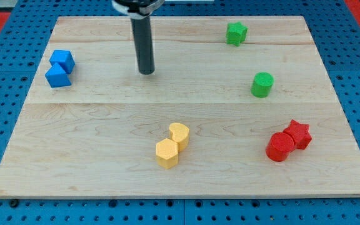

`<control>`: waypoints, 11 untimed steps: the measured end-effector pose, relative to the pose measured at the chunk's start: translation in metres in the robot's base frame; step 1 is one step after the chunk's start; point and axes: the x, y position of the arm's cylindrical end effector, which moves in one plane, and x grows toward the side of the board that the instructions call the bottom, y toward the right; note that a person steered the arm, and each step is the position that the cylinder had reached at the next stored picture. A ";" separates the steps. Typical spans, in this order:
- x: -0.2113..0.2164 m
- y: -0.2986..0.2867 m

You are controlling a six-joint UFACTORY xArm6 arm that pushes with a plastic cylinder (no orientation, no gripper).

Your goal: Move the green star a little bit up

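Worktop (pixel 105 119): pale wood board, filled most of the view. Blocks sat in scattered small groups.

Rod (pixel 144 40): dark, upright, came down from the view's top. My tip (pixel 146 72) stood on bare wood and touched no block. The arm carried no grasping part, only this rod, so nothing could be open, closed or holding.

Blocks, placed from my tip:
- Two blue blocks (pixel 60 69), touching each other, well off toward the view's left, about level with my tip. One looked cube-like, the lower one triangular.
- Yellow heart (pixel 179 134) and yellow hexagon (pixel 166 153), touching, well below my tip and slightly to the view's right.
- Red star (pixel 299 134) and red cylinder (pixel 280 147), touching, far to the view's right and toward the bottom.
- Green cylinder (pixel 262 84), to the view's right, a shade lower than my tip.
- Green star (pixel 235 33), the task's block: to the view's right of my tip and higher, near the worktop's top edge, standing alone.

Key relation: the star lay up and right of my tip, so my tip was beside it, not under it. My judgement: an upward push needed my tip first on the star's lower side, in the clear strip between star and green cylinder, which were well apart. From there a short stroke toward the view's top should do. Risk as I read it: little board remained above the star, so an overlong push might carry it to the edge.
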 end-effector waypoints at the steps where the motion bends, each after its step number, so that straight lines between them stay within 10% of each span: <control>1: 0.025 -0.011; 7: -0.102 0.184; 11: -0.042 0.242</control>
